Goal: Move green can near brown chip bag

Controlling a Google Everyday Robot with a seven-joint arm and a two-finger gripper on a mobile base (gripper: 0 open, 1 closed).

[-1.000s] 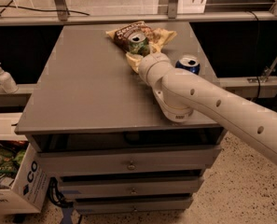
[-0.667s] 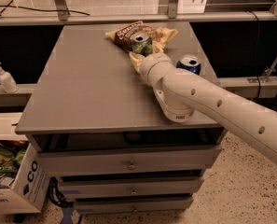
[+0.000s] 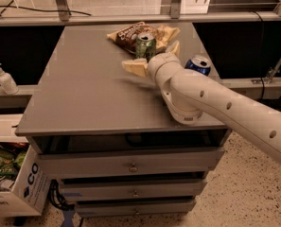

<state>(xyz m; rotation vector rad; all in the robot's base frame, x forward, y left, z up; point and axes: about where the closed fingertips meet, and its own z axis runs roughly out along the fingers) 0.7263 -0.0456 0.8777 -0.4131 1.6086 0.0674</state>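
- Nearest the camera, the arm (image 3: pixel 225 108) reaches in from the right across the grey cabinet top (image 3: pixel 83 93); its elbow has hardly shifted over the last second.
- At the end of the arm, the gripper (image 3: pixel 151 56) sits over the far half of the top. Its two tan fingers (image 3: pixel 134 66) are spread wider than the can, so the claw is open and clamps nothing.
- The green can (image 3: pixel 145 45) stands upright just past the wrist, between the spread fingers. It has crept a little to the right since a second ago and now looks settled on the surface.
- Whether the right finger still brushes the can's side is hard to say, since the wrist hides its base.
- Just behind the can lies the brown chip bag (image 3: pixel 128 32); the can touches or overlaps its near edge.
- Off to the right, well clear of the pair, is the blue can (image 3: pixel 198 64), pushed a little to the right by the arm.
- My judgement: the placement is effectively done, with the can already beside the bag. What remains is to back the claw straight out without tipping the can.
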